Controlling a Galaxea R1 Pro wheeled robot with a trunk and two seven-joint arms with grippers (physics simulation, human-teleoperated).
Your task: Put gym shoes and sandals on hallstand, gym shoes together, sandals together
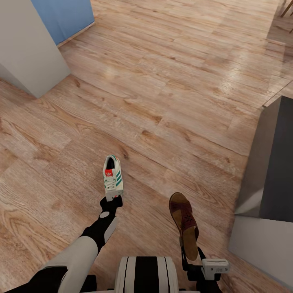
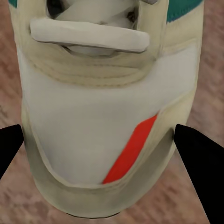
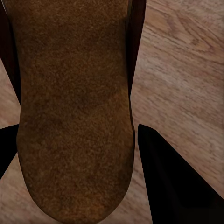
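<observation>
**Both end effectors carrying footwear over the corridor floor**

Left end effector (image 1: 110, 200) is clamped on the toe end of a gym shoe (image 1: 112, 177). In the left wrist view its two dark fingertips (image 2: 200, 158) sit against either side of the shoe's cream toe cap (image 2: 107, 135), which carries a red-orange slash; laces and a green stripe show further along. From the head view the shoe points back toward the robot, its red-orange heel patch and green side stripes facing up, and it is held out ahead of the left arm above the planks.

Right end effector (image 1: 190, 254) grips a sandal (image 1: 185, 226) at its heel end. In the right wrist view the tan footbed (image 3: 74, 107) runs between the dark fingers (image 3: 177, 182), which press close at its edges. In the head view the sandal extends forward from the wrist, its dark brown perforated strap at the far end and the tan footbed nearer the robot.

Shoe and sandal are apart from each other, the gym shoe to the left and further forward.

Below both lies the corridor floor (image 1: 171, 81), light brown wood-grain planks with bright reflections toward the far side. At the right edge stands a grey unit (image 1: 270, 183) with a dark face above a paler block. At the upper left is a pale grey cabinet corner (image 1: 28, 49) with a blue panel (image 1: 65, 16) behind it.
</observation>
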